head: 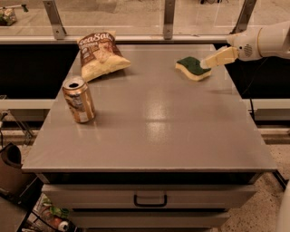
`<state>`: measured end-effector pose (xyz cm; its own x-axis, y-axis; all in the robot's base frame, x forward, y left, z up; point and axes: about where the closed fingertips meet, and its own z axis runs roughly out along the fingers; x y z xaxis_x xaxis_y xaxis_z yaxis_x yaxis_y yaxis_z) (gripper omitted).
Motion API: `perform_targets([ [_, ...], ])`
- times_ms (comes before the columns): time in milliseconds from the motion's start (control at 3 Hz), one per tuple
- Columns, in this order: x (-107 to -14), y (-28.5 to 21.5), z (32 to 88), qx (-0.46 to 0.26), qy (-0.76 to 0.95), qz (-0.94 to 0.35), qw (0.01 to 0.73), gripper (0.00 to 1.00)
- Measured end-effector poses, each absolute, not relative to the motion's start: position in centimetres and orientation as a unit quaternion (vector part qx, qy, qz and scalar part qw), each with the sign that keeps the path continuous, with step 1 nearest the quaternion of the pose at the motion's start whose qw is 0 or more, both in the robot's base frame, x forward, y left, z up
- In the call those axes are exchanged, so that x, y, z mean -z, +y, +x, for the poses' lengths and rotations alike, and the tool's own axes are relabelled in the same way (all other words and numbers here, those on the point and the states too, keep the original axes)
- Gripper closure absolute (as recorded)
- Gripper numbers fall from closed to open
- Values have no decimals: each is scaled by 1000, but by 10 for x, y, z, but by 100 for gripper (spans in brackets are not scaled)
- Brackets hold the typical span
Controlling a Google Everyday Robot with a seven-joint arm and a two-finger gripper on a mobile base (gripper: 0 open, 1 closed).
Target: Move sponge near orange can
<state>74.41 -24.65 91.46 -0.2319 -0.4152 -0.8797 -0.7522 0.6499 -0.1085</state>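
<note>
The grey surface (149, 136) tops a cabinet (59, 217) with a drawer (204, 195) in front. Behind the surface stand metal posts (168, 18) before glass panes (118, 13). Right of the surface, the floor (265, 215) is speckled. The tool (206, 64) hangs over the surface's far right part.

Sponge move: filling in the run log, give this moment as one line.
sponge: back right of table, green side up | gripper: at sponge's right end | orange can: upright, left, far from sponge | task: pending

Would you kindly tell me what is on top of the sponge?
Only the tool, over the right end of the sponge; the rest of its green top is bare. Whether they touch is covered by the tool.
</note>
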Motion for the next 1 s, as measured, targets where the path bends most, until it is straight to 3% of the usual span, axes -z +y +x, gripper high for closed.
perform_targets([
  [1000, -878, -259, 761, -136, 792, -374, 463, 0],
])
